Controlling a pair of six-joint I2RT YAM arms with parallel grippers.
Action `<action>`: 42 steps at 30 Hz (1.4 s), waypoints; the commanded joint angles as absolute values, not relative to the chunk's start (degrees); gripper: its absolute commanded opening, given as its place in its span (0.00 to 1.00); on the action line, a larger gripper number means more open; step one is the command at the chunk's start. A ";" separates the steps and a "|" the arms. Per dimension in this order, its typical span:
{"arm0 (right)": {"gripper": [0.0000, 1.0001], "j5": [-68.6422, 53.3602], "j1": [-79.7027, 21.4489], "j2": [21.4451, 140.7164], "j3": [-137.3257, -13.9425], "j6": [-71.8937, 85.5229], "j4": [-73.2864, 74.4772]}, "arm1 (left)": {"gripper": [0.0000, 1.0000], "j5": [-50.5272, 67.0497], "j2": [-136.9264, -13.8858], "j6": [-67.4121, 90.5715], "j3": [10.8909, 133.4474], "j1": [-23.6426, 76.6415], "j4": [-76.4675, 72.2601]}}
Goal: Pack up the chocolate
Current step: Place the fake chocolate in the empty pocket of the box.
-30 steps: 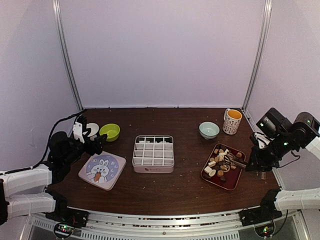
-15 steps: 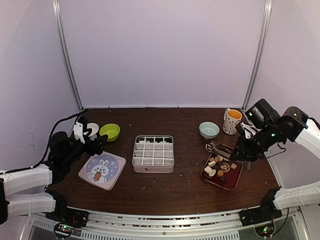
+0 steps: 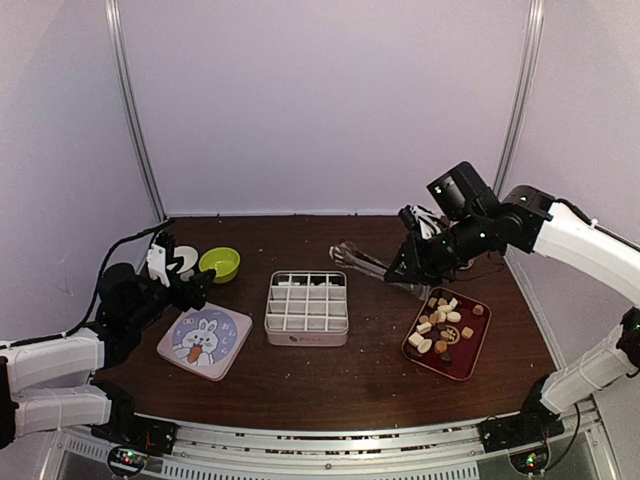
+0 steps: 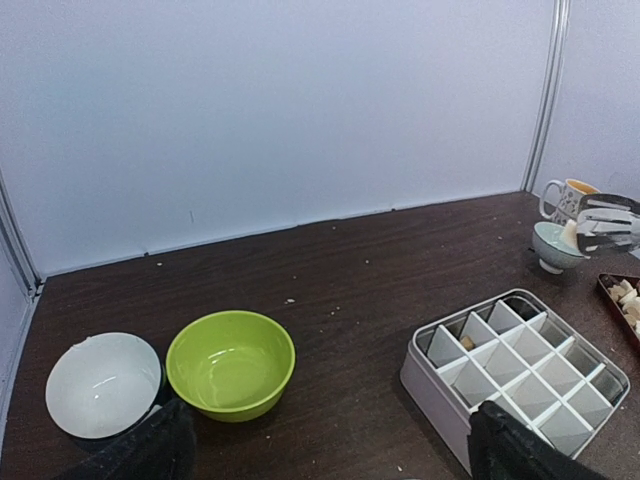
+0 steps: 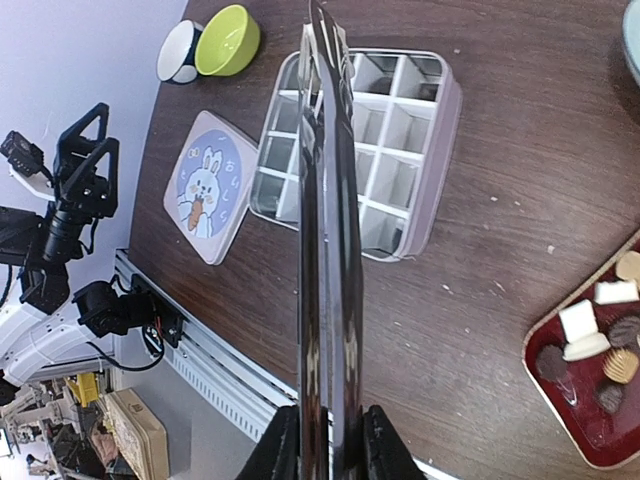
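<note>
The chocolate lies as several cream, tan and dark pieces on a red tray at the right. My right gripper is shut on metal tongs, held above the table between the tray and the white divided box. In the right wrist view the tongs run from my gripper out over the box. The left wrist view shows a cream piece pinched in the tong tips and one tan piece in a box cell. My left gripper is open and empty near the lid.
A rabbit-print lid lies left of the box. A green bowl and a white bowl stand at the back left. A pale blue bowl and a mug stand at the back right. Crumbs dot the table.
My right arm has lifted the tongs off the red tray and swung them up and left toward the divided box. The left arm has not moved.
</note>
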State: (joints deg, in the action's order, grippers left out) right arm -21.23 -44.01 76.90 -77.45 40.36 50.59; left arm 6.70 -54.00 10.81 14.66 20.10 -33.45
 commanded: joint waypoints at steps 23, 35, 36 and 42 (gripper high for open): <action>0.17 -27.36 -48.00 100.16 -85.78 41.47 26.63 | 0.98 6.58 -53.17 10.68 14.05 20.08 -37.14; 0.17 -26.47 -48.39 102.43 -84.61 41.31 26.02 | 0.98 6.61 -53.17 10.66 14.00 20.05 -37.12; 0.17 -26.46 -48.37 102.47 -84.37 41.35 25.78 | 0.98 6.60 -53.22 10.64 14.05 20.04 -37.13; 0.18 -26.54 -48.35 102.74 -83.31 41.65 24.99 | 0.98 6.51 -52.96 10.55 13.96 20.04 -36.99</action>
State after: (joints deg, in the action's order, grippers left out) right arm -26.87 -48.14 102.21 -84.01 41.50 27.73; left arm 6.66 -53.87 10.81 14.35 20.10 -34.26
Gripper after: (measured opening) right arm 0.177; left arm 0.977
